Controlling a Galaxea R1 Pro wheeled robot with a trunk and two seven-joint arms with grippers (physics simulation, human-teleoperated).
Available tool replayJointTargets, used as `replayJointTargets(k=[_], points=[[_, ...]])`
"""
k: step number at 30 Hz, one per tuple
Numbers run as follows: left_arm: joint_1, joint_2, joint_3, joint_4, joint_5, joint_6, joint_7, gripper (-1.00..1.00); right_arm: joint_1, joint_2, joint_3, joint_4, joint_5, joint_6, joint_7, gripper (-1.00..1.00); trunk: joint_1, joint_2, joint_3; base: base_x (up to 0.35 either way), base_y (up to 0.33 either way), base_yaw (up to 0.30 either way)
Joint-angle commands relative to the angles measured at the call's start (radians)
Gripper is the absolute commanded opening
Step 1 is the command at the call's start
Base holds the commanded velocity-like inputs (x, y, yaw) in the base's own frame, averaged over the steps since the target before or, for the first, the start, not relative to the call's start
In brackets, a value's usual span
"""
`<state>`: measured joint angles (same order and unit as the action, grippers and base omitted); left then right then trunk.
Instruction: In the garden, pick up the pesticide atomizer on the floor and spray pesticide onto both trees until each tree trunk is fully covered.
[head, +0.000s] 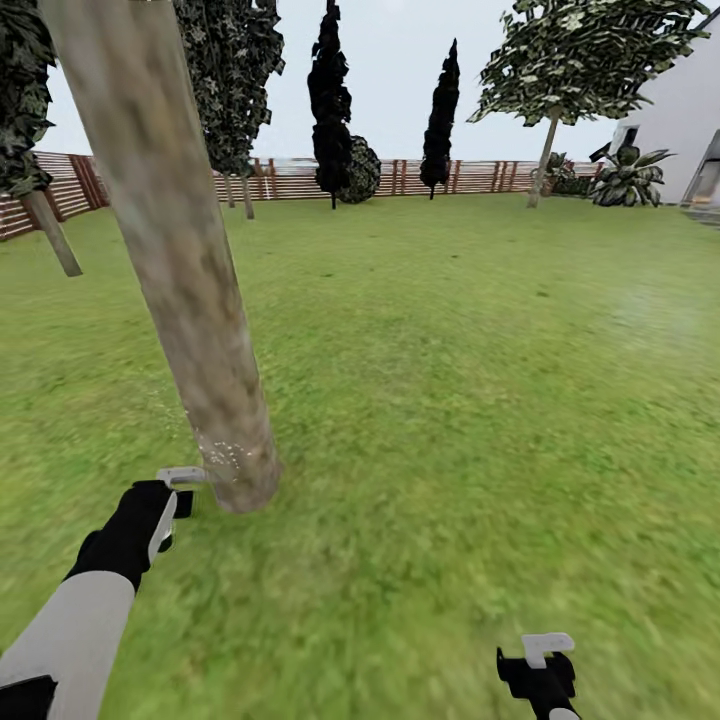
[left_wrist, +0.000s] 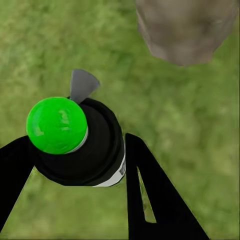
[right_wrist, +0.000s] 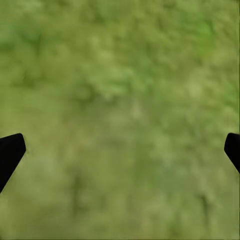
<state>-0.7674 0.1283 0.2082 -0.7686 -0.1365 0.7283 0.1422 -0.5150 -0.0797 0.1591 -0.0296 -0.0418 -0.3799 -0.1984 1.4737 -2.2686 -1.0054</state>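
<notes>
My left gripper (head: 176, 496) hangs low beside the base of a thick, mottled grey-brown tree trunk (head: 175, 260). It is shut on the pesticide atomizer (left_wrist: 82, 150), a black bottle with a bright green cap and a grey nozzle. Black fingers (left_wrist: 150, 195) press on both of its sides. Fine white droplets (head: 225, 458) speckle the air and the bark near the trunk's foot, and the trunk base (left_wrist: 185, 30) stands just beyond the nozzle. My right gripper (head: 540, 668) is open over bare grass (right_wrist: 120, 100) at the lower right, holding nothing.
Green lawn (head: 460, 380) spreads all around. A brown slat fence (head: 300, 180) closes the far side. Pale-trunked trees stand at the far left (head: 52, 235) and far right (head: 545, 160), with dark cypresses (head: 330, 100) between. A broad-leaved bush (head: 628, 178) and a grey building wall sit at the right.
</notes>
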Motion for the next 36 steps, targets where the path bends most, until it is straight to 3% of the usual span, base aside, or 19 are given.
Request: replayJointTargets(k=[1,10,20,29,32,34,36], points=[[-0.001,0.001,0.001,-0.005,-0.010,0.006,-0.004,-1.00,0.000,0.000,0.009,0.000,-0.004,-0.002,-0.004,1.00,0.000,0.000,-0.001,0.000,0.000,0.277],[-0.057,-0.013,-0.006,-0.016,-0.013,0.043,-0.004,-1.00,0.000,-0.005,0.008,0.001,-0.004,-0.002,-0.004,1.00,0.000,0.000,-0.001,0.002,-0.007,0.061],[-0.092,-0.002,-0.006,-0.017,-0.012,0.045,-0.004,-1.00,0.000,-0.003,0.008,0.000,-0.004,-0.002,-0.004,1.00,0.000,0.000,-0.001,0.033,-0.252,0.006],[-0.128,0.003,-0.006,-0.017,-0.014,0.045,-0.006,-1.00,0.000,-0.002,0.009,0.000,-0.004,-0.002,-0.004,1.00,0.000,0.000,-0.001,0.000,-0.185,0.248],[-0.166,0.003,-0.008,-0.016,-0.015,0.046,-0.009,-1.00,0.000,-0.002,0.009,0.000,-0.004,-0.002,-0.004,1.00,0.000,0.000,-0.001,0.000,-0.003,0.250],[-0.178,0.002,-0.081,-0.015,-0.013,0.082,-0.030,-1.00,0.000,-0.002,0.009,0.000,-0.005,-0.002,-0.004,1.00,0.000,0.000,-0.001,0.000,0.000,0.031],[-0.190,0.002,-0.109,-0.015,-0.015,0.087,-0.096,-1.00,0.000,-0.003,0.008,0.000,-0.004,-0.002,-0.004,1.00,0.000,0.000,-0.001,0.000,0.000,0.007]])
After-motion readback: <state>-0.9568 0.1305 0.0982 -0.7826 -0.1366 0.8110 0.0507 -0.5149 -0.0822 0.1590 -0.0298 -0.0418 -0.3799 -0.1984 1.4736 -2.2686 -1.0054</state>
